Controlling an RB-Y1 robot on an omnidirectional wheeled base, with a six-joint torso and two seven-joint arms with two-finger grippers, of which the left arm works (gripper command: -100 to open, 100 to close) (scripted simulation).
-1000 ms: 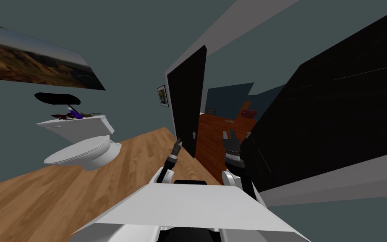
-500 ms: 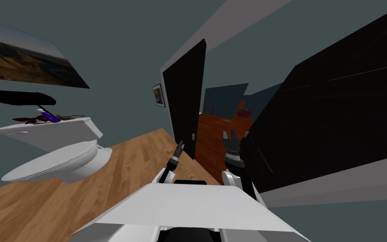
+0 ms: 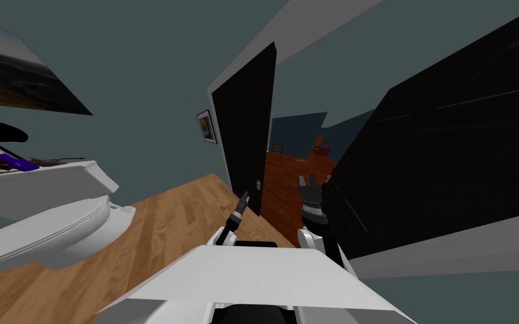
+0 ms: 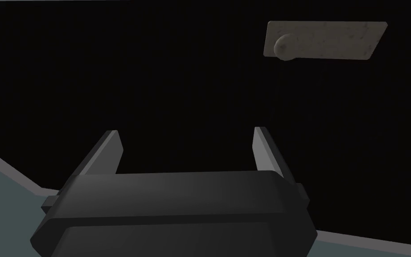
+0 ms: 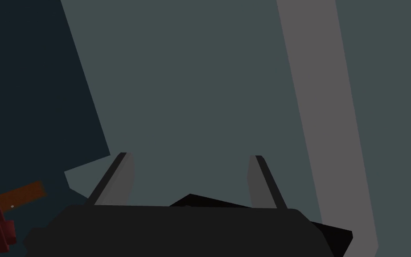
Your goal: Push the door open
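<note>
Door point(image 3: 244, 124) dead ahead: one black slab, standing ajar. Its free edge is turned toward me, and a gap on its right gives onto a reddish-brown floor point(image 3: 286, 185) in the room beyond.

Left arm is up at the door. In the head view the left jaws sit low by that free edge, just beside the one small pale handle plate point(image 3: 258, 183). Whether they touch the slab, I can't tell. From the left wrist, the door's black face lies right in front, and the two thin fingers point(image 4: 111, 151) stand wide apart, holding nothing. The oblong plate shows here too, with one round knob point(image 4: 285, 47) at its end, off beyond one finger and clear of it.

Over on the right, the right jaws hang in the gap, between the door's edge and a big black surface point(image 3: 450, 146). Two fingers point(image 5: 123, 176) there as well, spread wide, nothing between them.

Around the room there's one white toilet point(image 3: 50, 230) off to my left on the light wood floor point(image 3: 168, 219). A few small items sit on its tank, one of them purple point(image 3: 19, 163). Two pictures hang on the grey-green wall: one large landscape point(image 3: 22, 84) above the toilet and one small framed picture point(image 3: 206, 126) just beside the door.
</note>
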